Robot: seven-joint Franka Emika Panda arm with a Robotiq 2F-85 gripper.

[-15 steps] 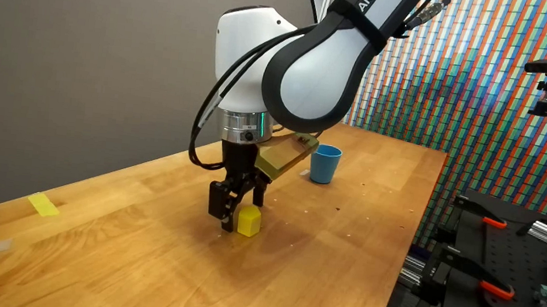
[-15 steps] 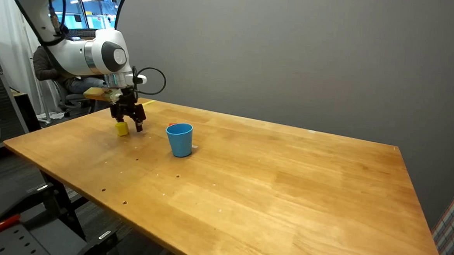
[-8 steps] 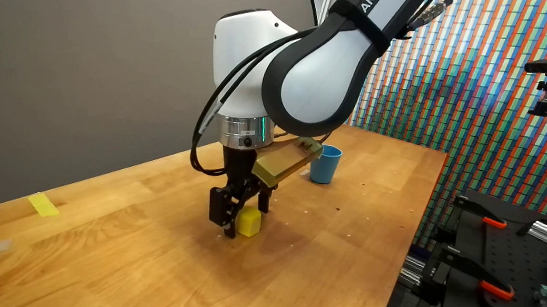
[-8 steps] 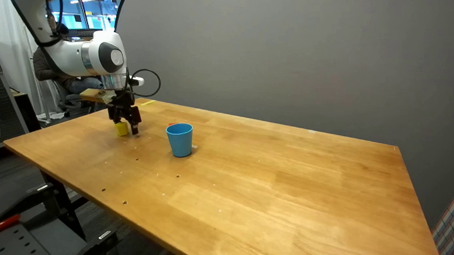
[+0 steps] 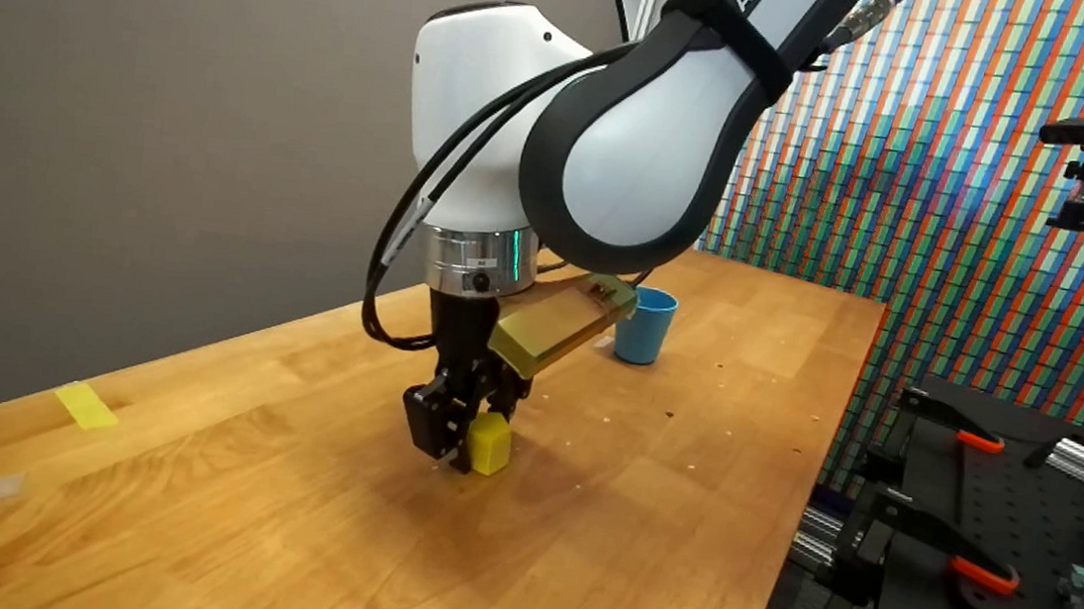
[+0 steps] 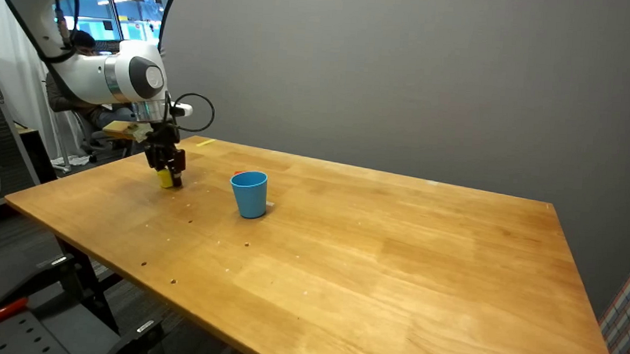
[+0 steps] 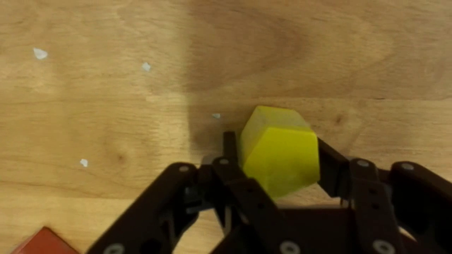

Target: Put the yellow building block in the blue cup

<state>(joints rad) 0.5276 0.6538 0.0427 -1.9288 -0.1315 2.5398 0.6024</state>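
The yellow building block [image 7: 282, 155] stands between the fingers of my gripper [image 7: 279, 158] in the wrist view, one finger pressed against each side. In an exterior view the block [image 5: 490, 447] sits low at the tabletop, partly behind the nearer finger [image 5: 458, 451]; whether it touches the wood I cannot tell. Only part of the block [image 6: 164, 179] shows beside the dark fingers from the opposite angle. Upright on the table, a short way from the gripper, is the blue cup [image 6: 250, 198]; part of this cup [image 5: 644, 329] is covered by the wrist camera housing. The cup's inside bottom is hidden.
A red block [image 7: 44, 243] lies at the lower left of the wrist view, and its edge [image 6: 239, 172] peeks out behind the cup. Flat yellow tape [image 5: 87, 406] is stuck to the wooden table [image 5: 330, 543]. A grey wall [image 5: 173, 110] borders the table.
The jaws have drawn in from wide apart onto the block. Arm and block have shifted slightly, away from the cup. The cup has not moved.
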